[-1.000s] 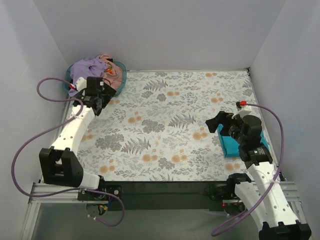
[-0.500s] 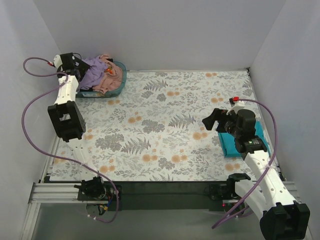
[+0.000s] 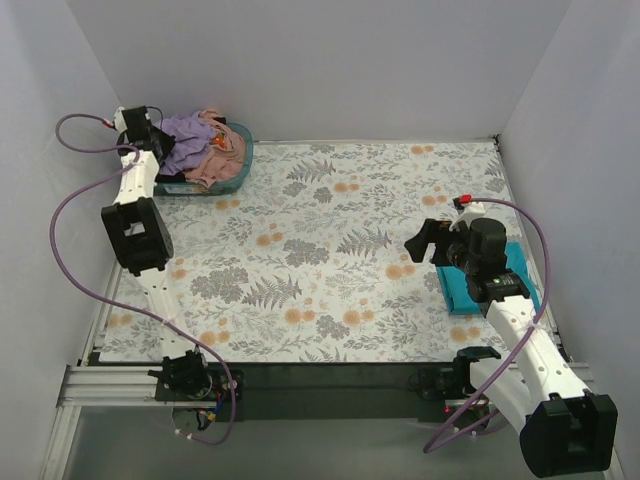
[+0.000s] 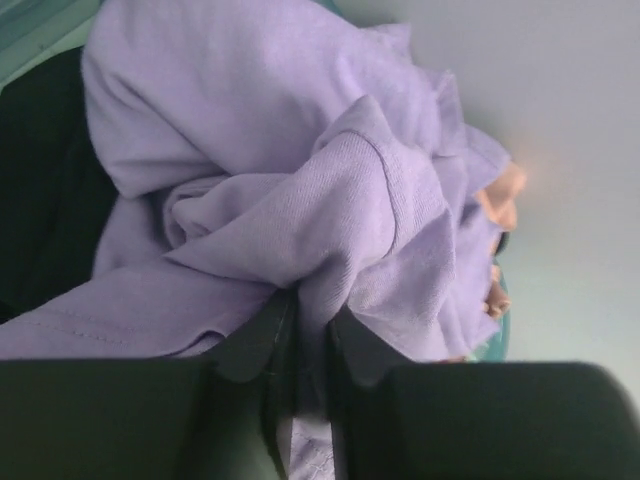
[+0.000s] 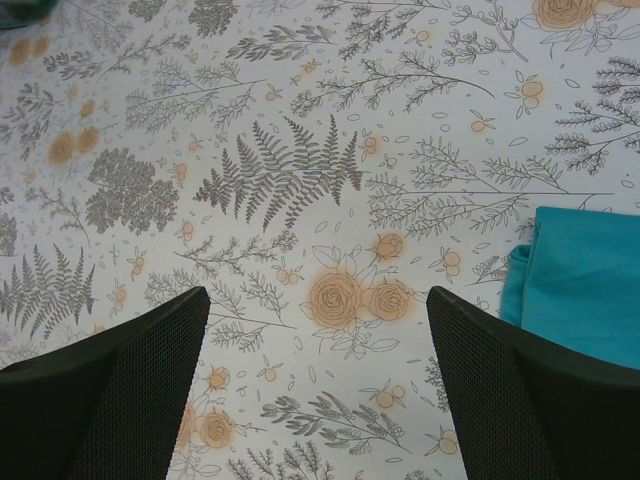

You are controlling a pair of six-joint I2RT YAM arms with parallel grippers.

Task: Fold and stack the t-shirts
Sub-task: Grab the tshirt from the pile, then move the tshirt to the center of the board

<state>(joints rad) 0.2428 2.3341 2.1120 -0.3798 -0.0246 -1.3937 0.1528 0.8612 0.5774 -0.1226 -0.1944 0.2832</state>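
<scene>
Your left wrist view gives you what the overhead can't: the left gripper (image 4: 310,330) is pinched narrow on a fold of the lavender shirt (image 4: 280,150), cloth squeezed between both fingers. From the top camera you only see that gripper (image 3: 160,152) buried in the heap at the teal basket (image 3: 215,186), the lavender shirt (image 3: 185,130) on top and a salmon-pink shirt (image 3: 225,155) beside it.

Over on your right, the right gripper (image 5: 318,300) is spread wide and holding nothing above the floral table cover (image 5: 300,150). The folded teal shirt (image 5: 585,290) lies just off its right finger, near the table's right edge.

Against a second ago, your left arm has swung from the basket's near side to its far left corner; your right gripper (image 3: 425,240) has barely drifted.
</scene>
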